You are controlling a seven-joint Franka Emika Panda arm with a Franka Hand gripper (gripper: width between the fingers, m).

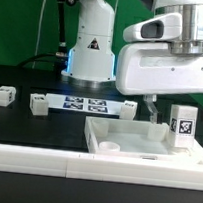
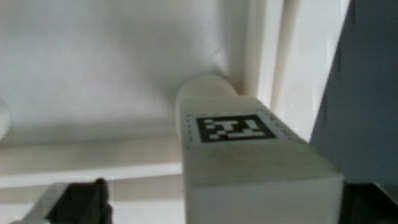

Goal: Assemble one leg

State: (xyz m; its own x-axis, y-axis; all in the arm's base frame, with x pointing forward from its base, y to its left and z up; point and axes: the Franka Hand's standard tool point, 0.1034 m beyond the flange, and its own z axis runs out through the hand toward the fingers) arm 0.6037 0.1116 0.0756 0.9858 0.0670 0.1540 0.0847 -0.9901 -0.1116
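Observation:
A leg (image 1: 181,123), a short white square post with a black-and-white tag on its side, stands upright on the near right corner of the large white panel (image 1: 135,153). My gripper (image 1: 180,100) hangs right over it. In the wrist view the leg (image 2: 249,150) lies between my fingers (image 2: 71,205), with its tag facing the camera. A gap shows between the leg and one finger, while the other finger is close to its side. My gripper (image 2: 222,205) is open around the leg. The panel (image 2: 89,80) fills the background.
The marker board (image 1: 87,104) lies behind the panel. Two more white legs (image 1: 2,96) (image 1: 39,103) lie on the black table at the exterior view's left. A third small white part (image 1: 129,109) sits by the marker board. The robot's base (image 1: 92,48) stands at the back.

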